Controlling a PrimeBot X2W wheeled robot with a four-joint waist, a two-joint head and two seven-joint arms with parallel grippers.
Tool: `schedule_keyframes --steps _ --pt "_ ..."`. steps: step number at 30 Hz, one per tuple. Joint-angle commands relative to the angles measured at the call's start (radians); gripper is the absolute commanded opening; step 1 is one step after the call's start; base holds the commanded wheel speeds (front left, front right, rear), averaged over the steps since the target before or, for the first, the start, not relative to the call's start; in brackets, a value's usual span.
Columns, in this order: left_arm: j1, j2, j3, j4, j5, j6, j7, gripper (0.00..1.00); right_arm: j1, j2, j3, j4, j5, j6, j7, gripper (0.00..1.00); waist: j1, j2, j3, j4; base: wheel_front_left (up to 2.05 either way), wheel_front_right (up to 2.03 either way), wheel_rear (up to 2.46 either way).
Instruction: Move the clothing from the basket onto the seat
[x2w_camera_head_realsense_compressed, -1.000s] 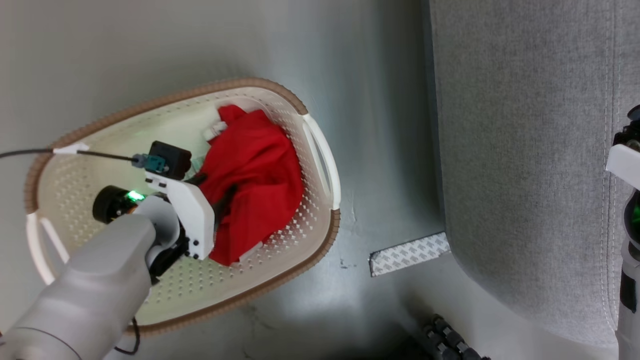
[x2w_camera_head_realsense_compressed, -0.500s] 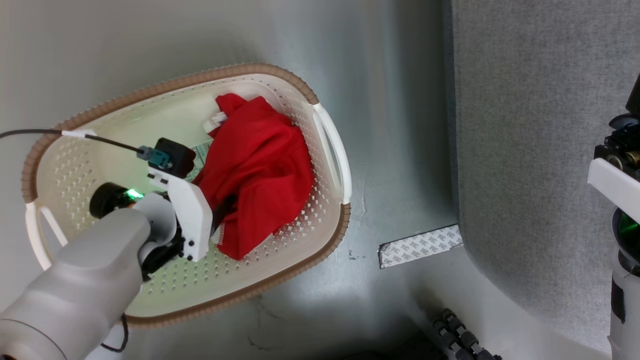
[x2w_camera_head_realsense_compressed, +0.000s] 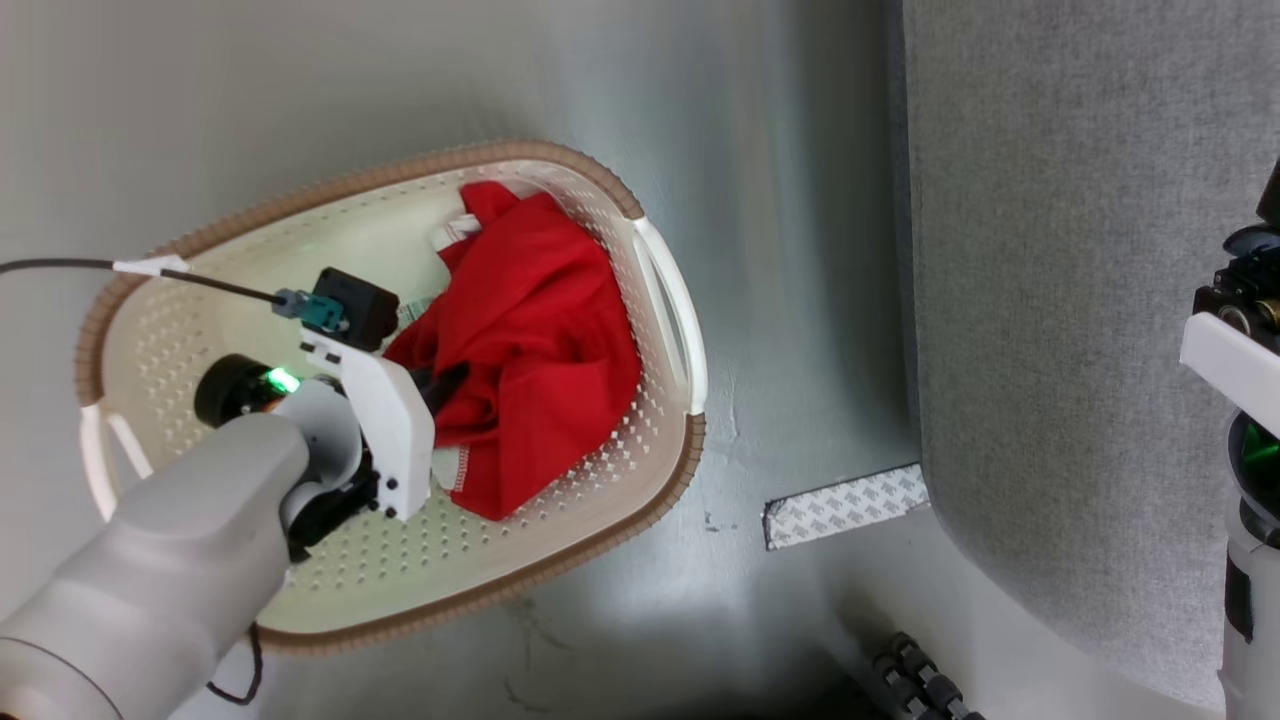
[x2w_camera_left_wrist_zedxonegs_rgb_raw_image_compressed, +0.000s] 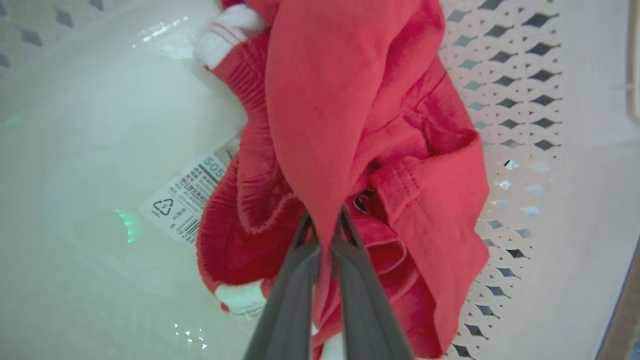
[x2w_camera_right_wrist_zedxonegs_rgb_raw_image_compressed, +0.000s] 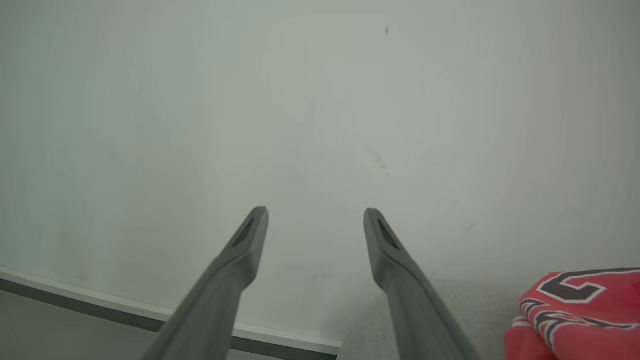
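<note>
The cream basket (x2w_camera_head_realsense_compressed: 400, 180) with its brown rim stands on the floor left of the grey sofa (x2w_camera_head_realsense_compressed: 1080, 250). A crumpled red garment (x2w_camera_head_realsense_compressed: 540, 330) with white trim lies in the basket's right half. My left gripper (x2w_camera_head_realsense_compressed: 445, 385) reaches into the basket from the lower left. The left wrist view shows the left gripper (x2w_camera_left_wrist_zedxonegs_rgb_raw_image_compressed: 325, 225) shut on a fold of that red garment (x2w_camera_left_wrist_zedxonegs_rgb_raw_image_compressed: 325, 100), which is pulled taut above the basket floor. My right gripper (x2w_camera_right_wrist_zedxonegs_rgb_raw_image_compressed: 315, 220) is open and faces a pale wall. A second red garment (x2w_camera_right_wrist_zedxonegs_rgb_raw_image_compressed: 580, 310) with dark-and-white lettering lies on the sofa (x2w_camera_right_wrist_zedxonegs_rgb_raw_image_compressed: 450, 300).
A grey patterned tape strip (x2w_camera_head_realsense_compressed: 845, 505) lies on the floor by the sofa's corner. A black ribbed part (x2w_camera_head_realsense_compressed: 920, 685) shows at the bottom edge. A printed label (x2w_camera_left_wrist_zedxonegs_rgb_raw_image_compressed: 195, 195) is stuck to the basket floor. My right arm (x2w_camera_head_realsense_compressed: 1240, 350) hangs over the sofa's right side.
The head camera has shifted, so the basket and sofa sit differently in view. The left gripper has just closed on the red cloth and has drawn a fold up, baring a white-stitched hem.
</note>
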Motion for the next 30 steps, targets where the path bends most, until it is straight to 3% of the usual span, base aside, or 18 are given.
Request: schedule_keyframes --steps 1,11,15,30 --pt "0.008 0.003 -0.001 -0.004 -0.007 0.001 -0.010 0.00 0.001 0.003 -0.005 0.007 0.003 -0.002 -0.003 1.00 0.0000 0.0000 -0.015 0.008 0.00 0.00 0.00" --pt "0.062 -0.045 -0.001 -0.022 -0.038 0.001 -0.098 0.00 0.027 0.002 -0.022 0.046 -0.017 -0.002 -0.003 1.00 0.0000 0.0000 -0.160 0.064 0.00 0.00 0.00" --pt "0.086 -0.070 -0.001 -0.037 -0.036 0.001 -0.178 0.00 0.052 0.002 -0.038 0.066 -0.026 -0.002 -0.003 1.00 0.0000 0.0000 -0.244 0.100 0.00 0.00 0.00" --pt "0.273 -0.151 -0.002 -0.061 -0.015 0.001 -0.299 0.00 0.203 -0.048 -0.057 0.205 0.016 -0.002 -0.003 1.00 0.0000 0.0000 -0.644 0.229 0.00 0.00 0.00"
